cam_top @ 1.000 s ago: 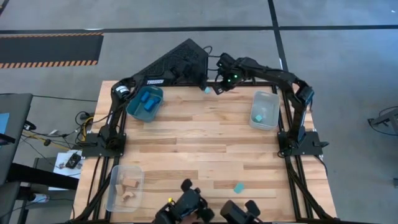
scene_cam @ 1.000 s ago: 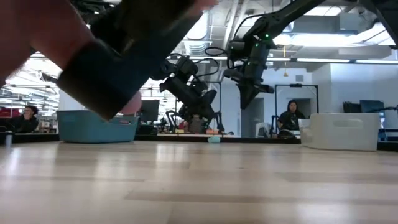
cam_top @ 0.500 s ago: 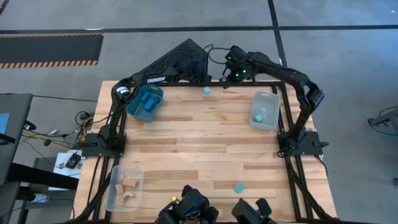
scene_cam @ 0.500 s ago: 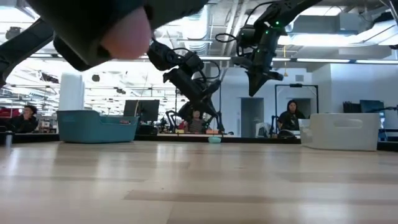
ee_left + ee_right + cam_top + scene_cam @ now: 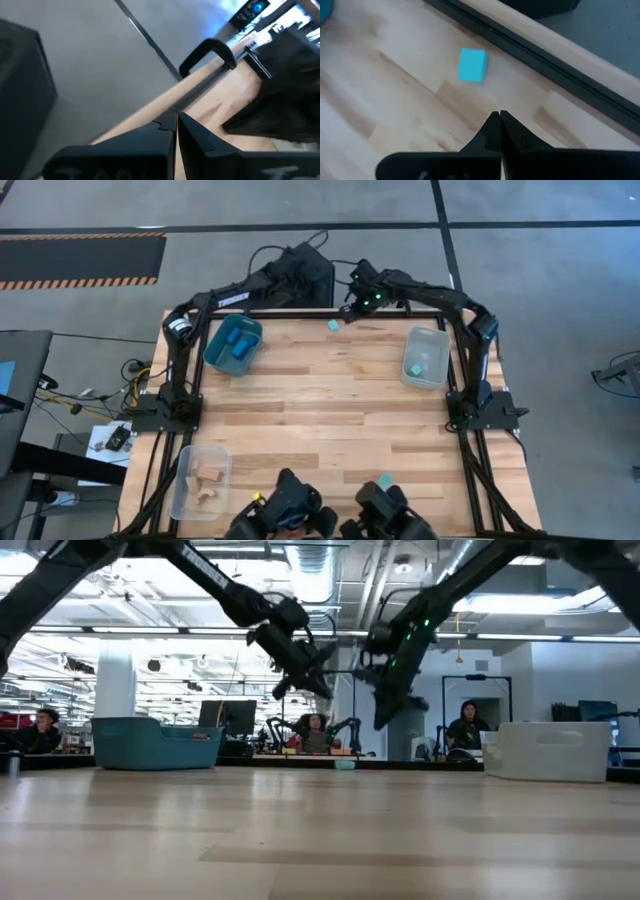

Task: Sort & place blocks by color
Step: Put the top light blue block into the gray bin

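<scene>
At the far edge of the wooden table (image 5: 330,395), just inside its black rim, a light cyan cube (image 5: 333,325) is lying on bare planks with open boards all around it, and a second cyan block (image 5: 384,480) is sitting alone near the front edge. I am holding my right gripper (image 5: 498,116) just above the far cube, fingers clenched on nothing, while my left gripper (image 5: 176,119) is hanging beyond the far edge, pinched together and empty. Smooth dark blue blocks (image 5: 237,343) are resting in the teal bin (image 5: 214,354), a cyan one in the clear bin (image 5: 438,340) at right, and tan wooden blocks (image 5: 208,479) in the clear front-left bin (image 5: 185,492).
</scene>
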